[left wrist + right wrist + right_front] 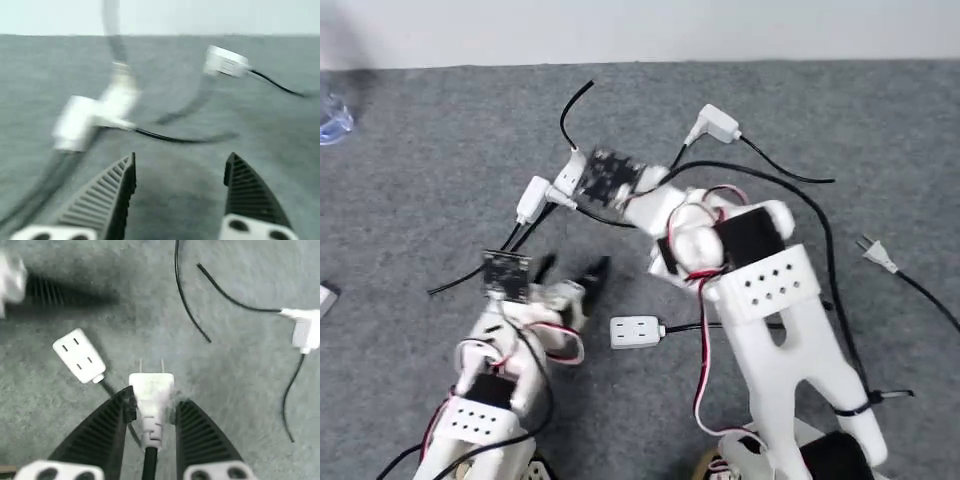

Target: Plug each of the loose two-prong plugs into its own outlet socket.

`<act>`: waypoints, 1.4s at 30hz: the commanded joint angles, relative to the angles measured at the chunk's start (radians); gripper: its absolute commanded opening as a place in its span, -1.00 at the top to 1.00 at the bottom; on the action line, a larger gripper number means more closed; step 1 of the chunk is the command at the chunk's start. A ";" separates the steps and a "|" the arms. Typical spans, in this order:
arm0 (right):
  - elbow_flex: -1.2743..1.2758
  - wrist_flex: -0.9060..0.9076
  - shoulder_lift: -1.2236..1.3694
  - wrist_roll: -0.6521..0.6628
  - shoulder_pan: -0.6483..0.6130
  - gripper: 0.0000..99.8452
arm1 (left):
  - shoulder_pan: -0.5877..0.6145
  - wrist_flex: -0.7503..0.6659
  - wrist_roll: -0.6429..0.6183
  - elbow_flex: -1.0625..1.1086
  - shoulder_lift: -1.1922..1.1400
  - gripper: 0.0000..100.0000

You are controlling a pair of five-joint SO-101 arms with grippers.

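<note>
While your right gripper [152, 399] has its jaws clenched on a white two-prong plug [151, 386], its prongs point ahead, near a white outlet socket [78, 356] lying face-up but not touching it. Your left gripper [181, 162] hovers low with jaws released, holding nothing. A second socket [636, 331] lies just beside the right arm [790, 330]; a loose plug [877, 254] sits well apart on that arm's far side. The grey, carpet-like surface [410, 150] runs back to a pale wall [640, 30].

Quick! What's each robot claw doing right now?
Left gripper: open, holding nothing.
Right gripper: shut on a white two-prong plug.
</note>
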State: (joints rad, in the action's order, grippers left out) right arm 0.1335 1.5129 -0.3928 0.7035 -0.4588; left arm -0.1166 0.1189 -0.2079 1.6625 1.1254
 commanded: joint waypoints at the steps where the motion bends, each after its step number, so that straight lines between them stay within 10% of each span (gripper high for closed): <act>1: -0.011 0.111 -0.024 0.058 -0.018 0.98 | 0.224 -0.015 0.063 0.010 0.009 0.46; 10: -0.015 0.182 0.079 0.209 -0.142 0.98 | 0.534 0.118 0.353 0.016 0.009 0.46; 42: -0.046 -0.050 0.568 0.361 -0.243 0.98 | 0.506 0.172 0.485 0.016 0.008 0.46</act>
State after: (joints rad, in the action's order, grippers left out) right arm 0.1320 1.4653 0.1780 1.0533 -0.7043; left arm 0.3943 0.2877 0.2677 1.6870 1.1254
